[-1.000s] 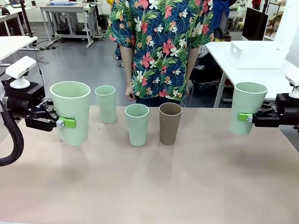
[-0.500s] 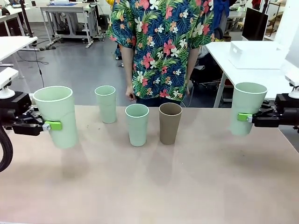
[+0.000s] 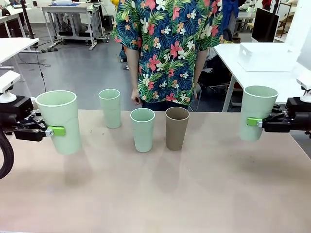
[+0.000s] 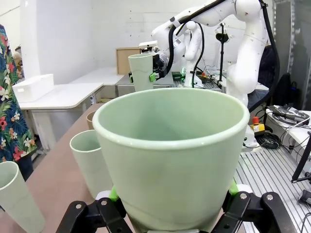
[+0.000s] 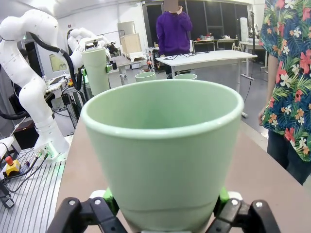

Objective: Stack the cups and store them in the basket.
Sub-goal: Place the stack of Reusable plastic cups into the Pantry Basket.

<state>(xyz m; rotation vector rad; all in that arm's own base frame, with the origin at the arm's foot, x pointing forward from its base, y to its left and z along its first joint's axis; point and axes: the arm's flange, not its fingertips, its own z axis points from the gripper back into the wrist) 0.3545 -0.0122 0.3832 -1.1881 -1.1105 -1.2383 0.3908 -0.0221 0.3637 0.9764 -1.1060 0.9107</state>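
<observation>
**Step in hand (judged):** stacking, at its start. Two cups are held in the air, and none is nested in another yet.

**Item 1. Left gripper** [image 3: 54,130]: the jaws are spread about as wide as a cup and pinch the left-held mint cup [image 3: 60,121] low on its wall. The green pads press on opposite sides, as the left wrist view shows. The cup hangs at the table's [image 3: 155,194] left edge, mouth up, slightly tilted with its base toward the middle. It appears clear of the surface.

**Item 2. Right gripper** [image 3: 252,122]: the jaws are spread the same way and clamp the right-held mint cup [image 3: 257,111] near mid-height. The cup is close to upright at the table's right edge.

**Item 3. Standing cups, all upright on the table near the far side:**
- The far mint cup [image 3: 110,108] stands apart to the left.
- The middle mint cup [image 3: 142,129] and the brown cup [image 3: 176,127] stand just beside each other, not touching.

**Item 4. White bin** [image 3: 267,56]: probably the basket. It sits on a side table [image 3: 233,53] beyond the right arm, well apart from every cup.

**Item 5. Person:** stands at the far edge with a hand [image 3: 135,98] hanging down, touching nothing.

**Next move (judged):** carry one held cup over a standing cup's mouth, level it, and lower it straight in. The tilt of the left cup needs correcting first, or its base may catch a rim and tip the standing cup.
</observation>
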